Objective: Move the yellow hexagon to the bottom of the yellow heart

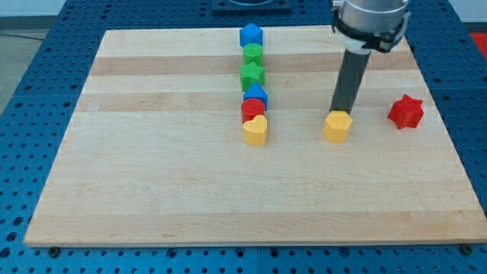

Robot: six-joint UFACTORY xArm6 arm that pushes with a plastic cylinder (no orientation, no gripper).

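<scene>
Behind the yellow hexagon (338,125), my tip (335,113) touches it, rod nearly upright; no hand fitted.

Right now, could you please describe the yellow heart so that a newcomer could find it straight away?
Start at the wooden board and find the column of blocks running down from its top edge. The yellow heart is the lowest block there, touching the red block above it. The yellow hexagon sits apart on the view's right, at my tip.

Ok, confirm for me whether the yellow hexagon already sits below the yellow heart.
No: the yellow hexagon sits well to the view's right of the yellow heart, level with it, with my tip at its top edge.
</scene>
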